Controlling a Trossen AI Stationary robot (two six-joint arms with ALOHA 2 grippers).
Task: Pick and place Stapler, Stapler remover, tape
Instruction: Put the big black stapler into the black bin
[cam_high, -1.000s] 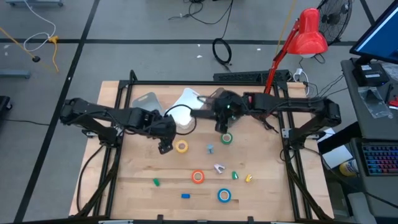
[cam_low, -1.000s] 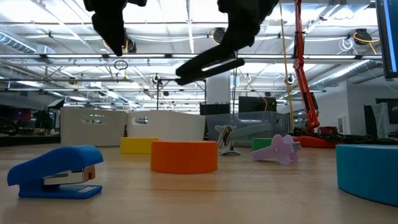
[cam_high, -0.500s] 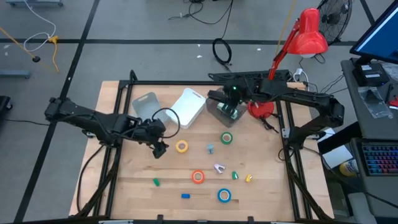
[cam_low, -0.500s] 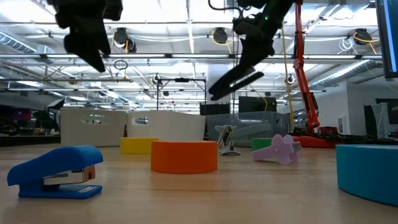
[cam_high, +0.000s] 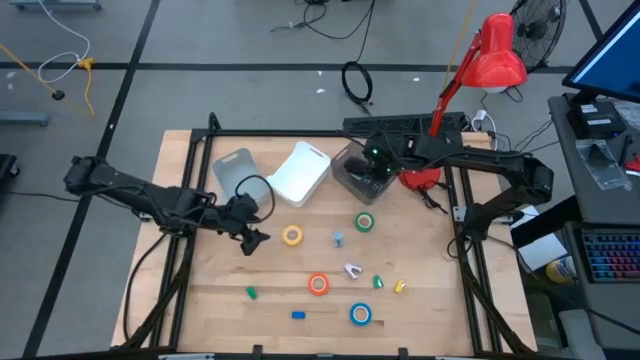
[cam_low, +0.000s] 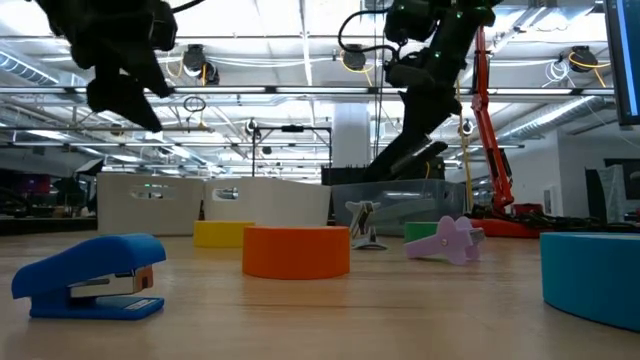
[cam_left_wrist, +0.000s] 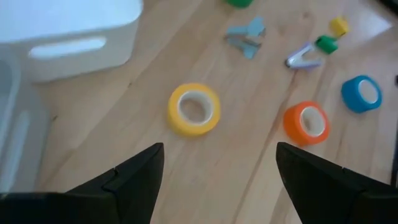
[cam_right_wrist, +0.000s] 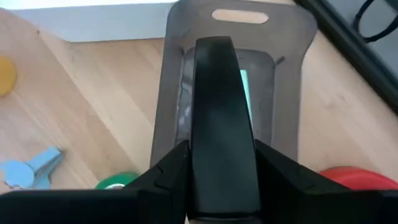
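My right gripper (cam_high: 372, 172) is shut on a black stapler (cam_right_wrist: 217, 112) over the dark see-through bin (cam_high: 348, 182) at the table's far side. My left gripper (cam_high: 250, 240) is open and empty, above the table just left of the yellow tape (cam_high: 292, 236). The green tape (cam_high: 364, 222), orange tape (cam_high: 318, 285) and blue tape (cam_high: 360, 315) lie flat on the wood. A pink stapler remover (cam_high: 352, 270) and a grey-blue one (cam_high: 339, 239) lie between them. A small blue stapler (cam_low: 90, 275) stands near the front edge. My right gripper pinches the black stapler's two long sides (cam_right_wrist: 198, 163) between its two fingers (cam_right_wrist: 168, 171), at the end nearest the wrist. The stapler sticks out ahead of the fingers, along them. It is lifted clear and slants down toward the dark bin (cam_low: 405, 160).
A white bin (cam_high: 302, 172) and a clear bin (cam_high: 235, 170) stand left of the dark bin along the far side. Small green and yellow clips (cam_high: 378, 283) lie among the tapes. A red lamp base (cam_high: 420, 178) stands right of the dark bin.
My right gripper has carried the black stapler from above the white bin toward the table's right and far edge, over the dark bin, and down, tipping it steeper. My left gripper has drawn back toward the table's left edge, away from the yellow tape.
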